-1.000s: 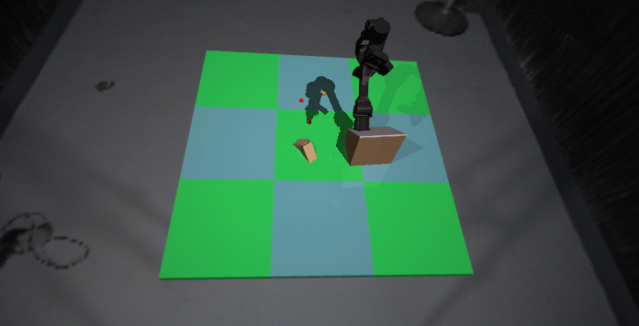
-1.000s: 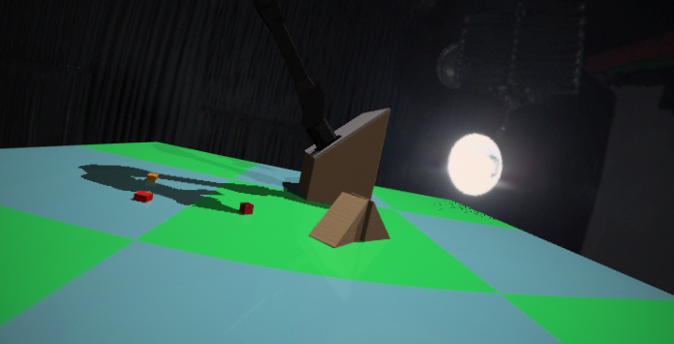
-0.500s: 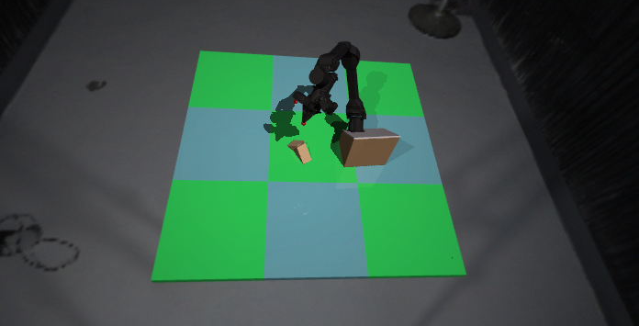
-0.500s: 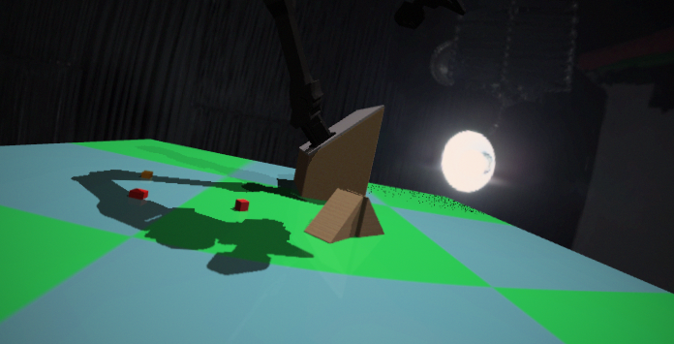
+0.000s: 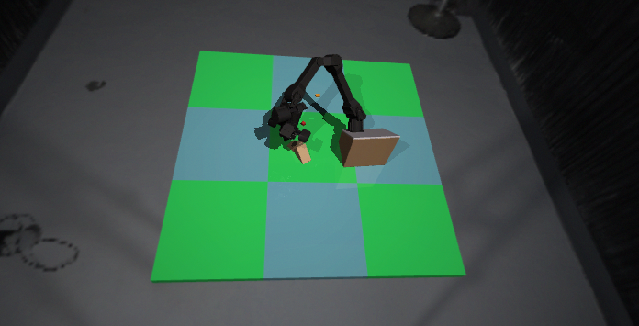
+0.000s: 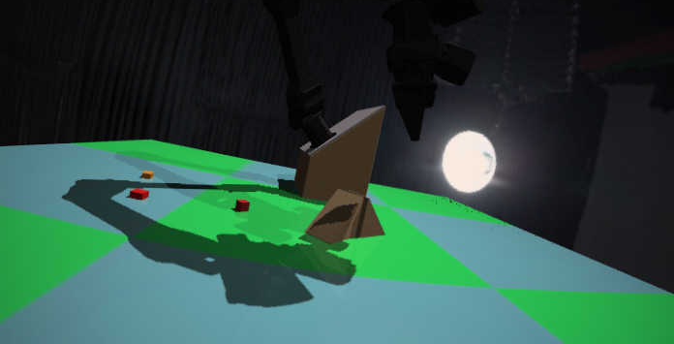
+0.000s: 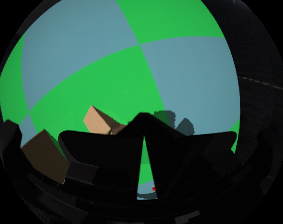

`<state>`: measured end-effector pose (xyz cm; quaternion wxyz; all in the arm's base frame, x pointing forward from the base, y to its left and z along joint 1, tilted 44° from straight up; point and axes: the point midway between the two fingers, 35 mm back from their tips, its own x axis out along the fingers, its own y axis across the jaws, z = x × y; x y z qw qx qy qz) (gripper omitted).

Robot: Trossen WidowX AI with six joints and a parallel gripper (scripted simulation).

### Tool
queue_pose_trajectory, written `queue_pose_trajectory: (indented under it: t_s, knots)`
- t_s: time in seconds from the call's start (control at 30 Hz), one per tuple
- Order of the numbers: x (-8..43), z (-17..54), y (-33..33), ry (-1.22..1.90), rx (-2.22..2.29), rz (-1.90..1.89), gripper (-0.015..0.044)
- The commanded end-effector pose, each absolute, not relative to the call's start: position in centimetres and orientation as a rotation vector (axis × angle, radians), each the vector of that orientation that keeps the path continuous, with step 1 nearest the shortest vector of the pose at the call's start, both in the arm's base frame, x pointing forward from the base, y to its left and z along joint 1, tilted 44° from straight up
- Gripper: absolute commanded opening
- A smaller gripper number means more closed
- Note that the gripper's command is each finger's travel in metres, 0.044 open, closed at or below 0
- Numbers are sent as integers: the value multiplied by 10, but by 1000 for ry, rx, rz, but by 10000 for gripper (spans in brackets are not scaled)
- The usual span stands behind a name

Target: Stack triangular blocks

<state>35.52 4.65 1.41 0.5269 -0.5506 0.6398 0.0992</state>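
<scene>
Two wooden triangular blocks stand close together on the checkered table. The lighter block (image 5: 303, 153) (image 7: 96, 120) shows a pale face in the top view. The other block (image 7: 118, 129) is beside it, partly hidden by the hand in the top view and by the fingers in the wrist view. In the exterior view the pair overlap, with a shadow across one face; whether they touch is unclear. My gripper (image 6: 414, 136) (image 7: 142, 116) is shut and empty, pointing down, high above the table and clear of both blocks.
The arm's brown pedestal (image 5: 370, 151) (image 6: 343, 168) (image 7: 47, 156) stands near the blocks. A red cube (image 5: 303, 123) (image 6: 242, 205) (image 7: 154, 189), another red block (image 6: 138, 194) and an orange block (image 5: 318, 95) (image 6: 147, 174) lie on the table (image 5: 312, 228) (image 6: 436, 313).
</scene>
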Motion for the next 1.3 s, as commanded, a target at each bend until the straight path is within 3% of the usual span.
queue_pose_trajectory:
  t_s: [0.0, 0.1, 1.27]
  knots:
    - [335, -16, -16, 1679, -1133, -13, 0]
    - [323, -27, -41, 1731, -1055, -121, 0]
    - [321, -60, -73, 1732, -1053, -123, 0]
